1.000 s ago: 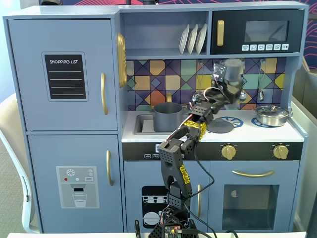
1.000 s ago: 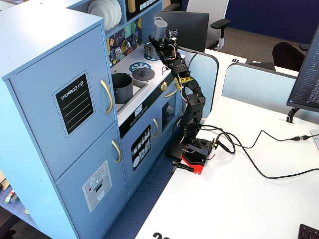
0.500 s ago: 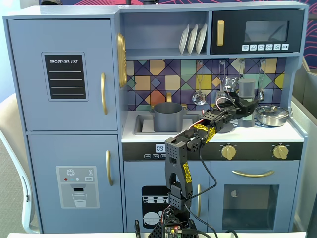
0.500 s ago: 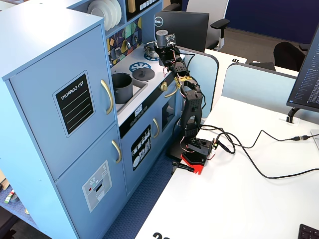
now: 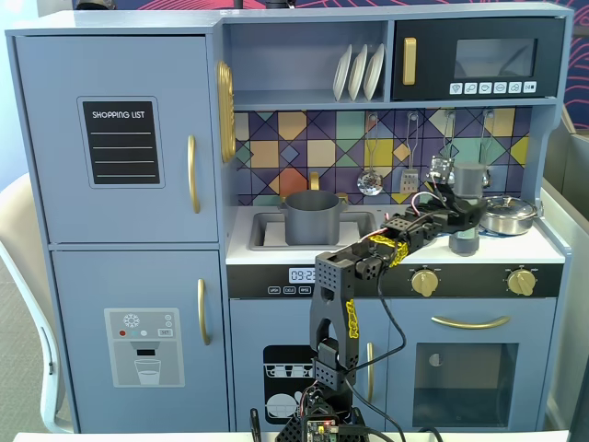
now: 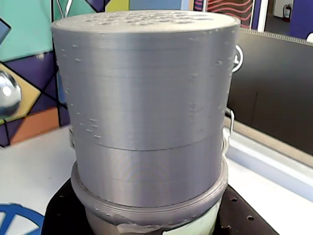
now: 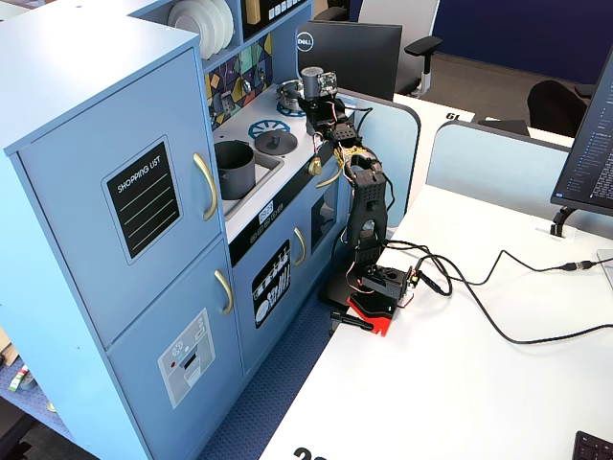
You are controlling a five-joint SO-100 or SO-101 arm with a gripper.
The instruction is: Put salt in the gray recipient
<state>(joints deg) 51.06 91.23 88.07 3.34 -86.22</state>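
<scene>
The salt [image 5: 467, 189] is a tall gray shaker standing upright at the right of the stove top, beside the steel pan [image 5: 508, 215]. My gripper [image 5: 463, 221] is shut on its lower half. In the wrist view the salt [image 6: 146, 107] fills the frame, with a black jaw on each side of its base and a strip of pale green label low down. Whether its base touches the counter I cannot tell. The gray recipient [image 5: 311, 215] sits in the sink well to the left, seen also in a fixed view as the pot [image 7: 235, 169]. The salt [image 7: 311, 80] stands far from it.
A flat gray lid [image 7: 275, 143] lies on the counter between pot and arm. Utensils [image 5: 370, 180] hang on the tiled backsplash behind. A shelf with plates [image 5: 359, 72] and a microwave [image 5: 479, 59] overhang the counter. The toy kitchen's side wall stands just right of the pan.
The arm has swung right and down with the salt, from high up in front of the backsplash to low over the right side of the stove top.
</scene>
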